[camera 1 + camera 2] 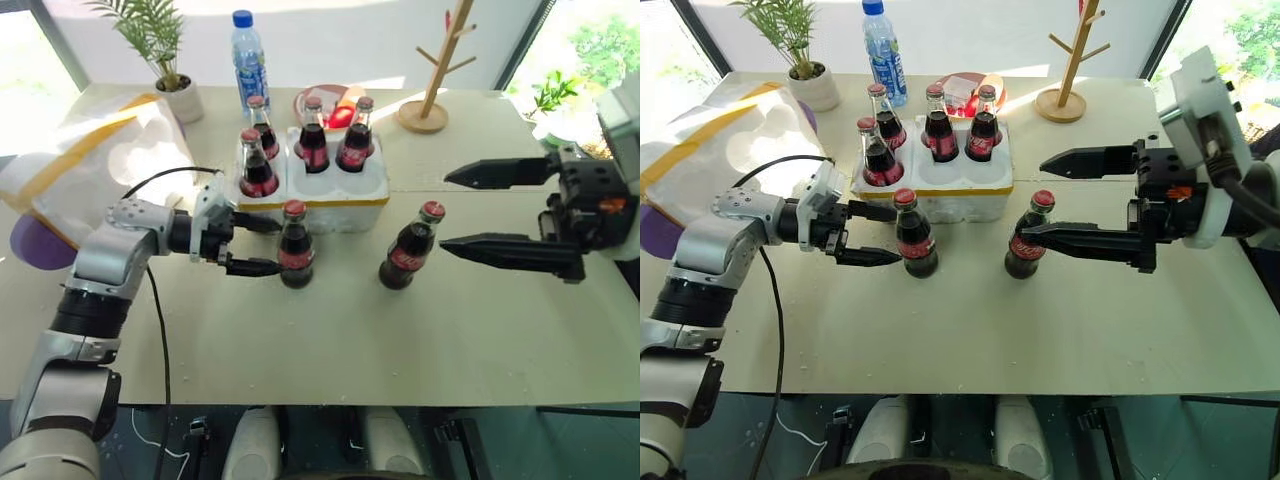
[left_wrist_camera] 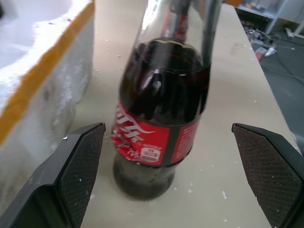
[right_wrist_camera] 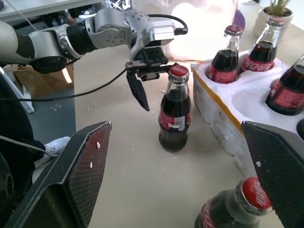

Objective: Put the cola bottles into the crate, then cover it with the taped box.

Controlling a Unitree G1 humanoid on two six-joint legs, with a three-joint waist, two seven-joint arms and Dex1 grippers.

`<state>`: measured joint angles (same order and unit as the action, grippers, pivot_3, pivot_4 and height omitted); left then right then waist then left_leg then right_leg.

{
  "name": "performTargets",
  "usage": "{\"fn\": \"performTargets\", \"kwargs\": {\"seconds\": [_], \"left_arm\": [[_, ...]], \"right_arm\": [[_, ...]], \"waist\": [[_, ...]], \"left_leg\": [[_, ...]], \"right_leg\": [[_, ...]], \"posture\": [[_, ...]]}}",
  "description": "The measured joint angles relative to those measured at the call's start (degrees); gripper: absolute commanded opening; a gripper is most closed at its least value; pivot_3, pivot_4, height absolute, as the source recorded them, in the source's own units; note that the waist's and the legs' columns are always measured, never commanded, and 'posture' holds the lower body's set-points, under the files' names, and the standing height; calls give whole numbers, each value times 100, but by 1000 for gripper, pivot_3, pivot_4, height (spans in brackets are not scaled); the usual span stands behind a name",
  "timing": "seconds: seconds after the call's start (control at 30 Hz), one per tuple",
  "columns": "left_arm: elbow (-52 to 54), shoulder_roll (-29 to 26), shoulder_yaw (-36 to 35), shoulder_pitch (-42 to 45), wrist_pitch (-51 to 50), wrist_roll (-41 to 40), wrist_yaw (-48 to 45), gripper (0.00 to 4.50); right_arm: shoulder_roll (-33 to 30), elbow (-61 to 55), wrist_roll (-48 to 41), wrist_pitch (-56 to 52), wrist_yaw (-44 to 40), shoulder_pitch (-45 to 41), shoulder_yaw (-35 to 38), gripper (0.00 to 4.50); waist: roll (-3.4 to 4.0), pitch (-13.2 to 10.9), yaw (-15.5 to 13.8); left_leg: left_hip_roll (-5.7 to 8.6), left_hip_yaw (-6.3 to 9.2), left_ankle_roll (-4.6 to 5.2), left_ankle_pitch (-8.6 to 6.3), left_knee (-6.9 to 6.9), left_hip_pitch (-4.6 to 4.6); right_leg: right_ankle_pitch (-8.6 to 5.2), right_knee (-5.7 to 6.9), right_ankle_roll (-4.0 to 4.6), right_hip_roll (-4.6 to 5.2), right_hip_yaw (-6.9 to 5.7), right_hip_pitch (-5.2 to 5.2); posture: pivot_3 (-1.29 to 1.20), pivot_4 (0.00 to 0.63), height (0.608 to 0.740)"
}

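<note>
The white crate [image 1: 330,200] with a yellow tape band stands mid-table and holds several cola bottles [image 1: 313,135]. Two more cola bottles stand on the table in front of it, one on the left [image 1: 295,245] and one on the right [image 1: 410,247]. My left gripper [image 1: 275,247] is open and level, its fingertips at either side of the left bottle [image 2: 161,109] without touching it. My right gripper [image 1: 445,210] is open, raised off the table, just right of the right bottle. The taped box [image 1: 100,160] lies tilted at the far left.
Behind the crate are a blue-capped water bottle [image 1: 248,60], a potted plant [image 1: 170,70], a red dish [image 1: 335,105] and a wooden peg stand [image 1: 435,80]. A purple object [image 1: 35,240] lies under the taped box. A black cable [image 1: 160,330] hangs from my left arm.
</note>
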<state>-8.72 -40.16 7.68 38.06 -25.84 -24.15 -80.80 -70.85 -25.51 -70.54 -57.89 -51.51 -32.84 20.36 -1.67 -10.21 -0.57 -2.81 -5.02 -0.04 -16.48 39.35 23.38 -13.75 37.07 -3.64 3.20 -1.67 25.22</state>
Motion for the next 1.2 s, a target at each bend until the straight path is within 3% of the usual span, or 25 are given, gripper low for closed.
{"fn": "performTargets", "kwargs": {"seconds": [0.2, 0.3, 0.37, 0.4, 0.63, 0.9, 1.03, 1.2], "left_arm": [[-34, 420, 107, 48, 66, 152, 190, 4472], [-77, 585, 241, 50, 242, 292, 263, 3652], [-76, 609, 236, 83, 289, 339, 306, 2727], [-78, 593, 230, 106, 280, 359, 322, 2618], [-232, 660, 211, 245, 208, 393, 598, 2618], [-435, 485, -674, 1328, -1557, -760, 457, 2618], [-344, 1133, -932, 1725, -1742, -939, 1347, 2618], [-461, 2008, -917, 1906, -1334, -147, 3483, 2618]], "right_arm": [[47, 136, 298, 129, -201, -69, -228, 4500], [135, 136, 408, 172, -254, -69, -285, 4500], [226, 140, 482, 212, -277, -66, -335, 4500], [246, 139, 518, 225, -283, -66, -355, 4500], [455, 158, 675, 315, -268, -65, -367, 4500], [552, 218, 753, 329, -271, -54, -376, 4500], [684, 261, 805, 328, -167, -76, -422, 4500], [697, 307, 890, 328, -83, -69, -435, 4500]], "waist": [[1, 0, -18], [1, 0, -14], [0, 0, -13], [3, 2, -11], [4, 2, -20], [0, -2, -22], [0, -2, -28], [-1, -3, 26]], "left_leg": [[1, 2, 0, 0, 0, 3], [2, 2, 0, 0, 0, 3], [1, 3, 0, 0, 1, 2], [1, 2, 0, 0, 0, 2], [1, 4, 0, 0, 5, 4], [1, 5, 0, 0, 8, 12], [7, 8, 7, -4, 23, 13], [7, 7, 17, -9, 38, 11]], "right_leg": [[0, 0, 0, 2, -1, 0], [0, -1, 0, 2, -1, 1], [0, 0, 0, 1, -1, 0], [0, 0, 0, 1, 0, 1], [1, 2, -1, 2, -2, 0], [-1, 2, -4, 1, -3, 7], [-1, 2, -9, 10, -4, -5], [3, 5, -15, 5, 3, -8]], "posture": [[0, 150, 740], [0, 150, 740], [0, 150, 740], [0, 150, 740], [0, 150, 740], [0, 150, 740], [0, 150, 740], [0, 150, 740]]}}
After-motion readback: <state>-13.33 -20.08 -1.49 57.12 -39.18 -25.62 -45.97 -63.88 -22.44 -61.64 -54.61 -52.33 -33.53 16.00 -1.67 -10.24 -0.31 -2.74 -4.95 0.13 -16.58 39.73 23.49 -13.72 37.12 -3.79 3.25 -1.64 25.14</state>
